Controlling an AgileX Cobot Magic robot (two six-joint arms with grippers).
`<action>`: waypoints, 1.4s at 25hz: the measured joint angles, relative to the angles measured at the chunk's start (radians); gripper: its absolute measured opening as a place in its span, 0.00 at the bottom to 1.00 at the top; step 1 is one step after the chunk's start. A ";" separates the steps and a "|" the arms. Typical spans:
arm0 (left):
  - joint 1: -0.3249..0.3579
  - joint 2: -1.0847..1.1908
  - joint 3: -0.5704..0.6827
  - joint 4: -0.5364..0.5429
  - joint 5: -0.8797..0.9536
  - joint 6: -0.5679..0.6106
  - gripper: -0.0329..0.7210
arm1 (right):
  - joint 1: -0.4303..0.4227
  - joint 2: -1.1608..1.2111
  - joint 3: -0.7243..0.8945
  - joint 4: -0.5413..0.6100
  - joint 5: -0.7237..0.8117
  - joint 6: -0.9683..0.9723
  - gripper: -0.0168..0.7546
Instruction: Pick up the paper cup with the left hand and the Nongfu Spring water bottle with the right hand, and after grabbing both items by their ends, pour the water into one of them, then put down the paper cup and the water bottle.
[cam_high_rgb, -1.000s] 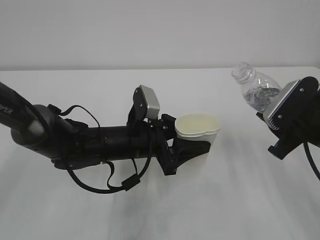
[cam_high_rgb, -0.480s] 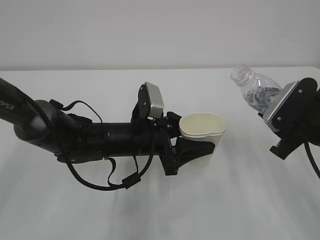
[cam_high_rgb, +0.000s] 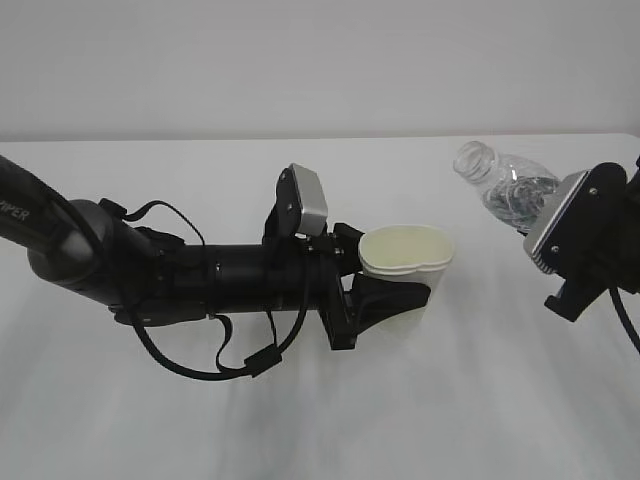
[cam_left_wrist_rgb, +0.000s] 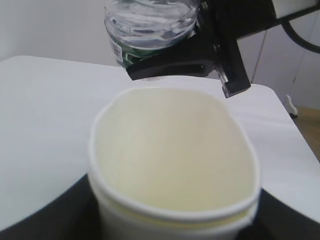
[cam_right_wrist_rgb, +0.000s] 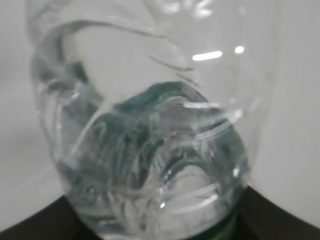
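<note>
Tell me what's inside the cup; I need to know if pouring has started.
The cup shows only bare cream walls, no water visible. Its very bottom is hidden by the near rim.

We count one paper cup, off-white with a rolled rim, at about three o'clock from the middle of the exterior view. We count one Nongfu Spring water bottle at two o'clock (clear, with a capless neck). Two black robot arms show: the left hand just right of the middle and the right hand at three o'clock. One white surface lies beneath them all.
</note>
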 joint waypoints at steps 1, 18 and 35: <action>0.000 0.000 -0.005 0.000 0.000 0.000 0.62 | 0.000 0.000 0.000 0.000 0.000 -0.010 0.52; -0.046 0.002 -0.020 -0.003 -0.001 0.000 0.62 | 0.000 0.000 0.000 0.002 -0.016 -0.126 0.52; -0.046 0.011 -0.020 -0.011 -0.001 0.000 0.62 | 0.000 0.000 0.000 0.008 -0.022 -0.230 0.52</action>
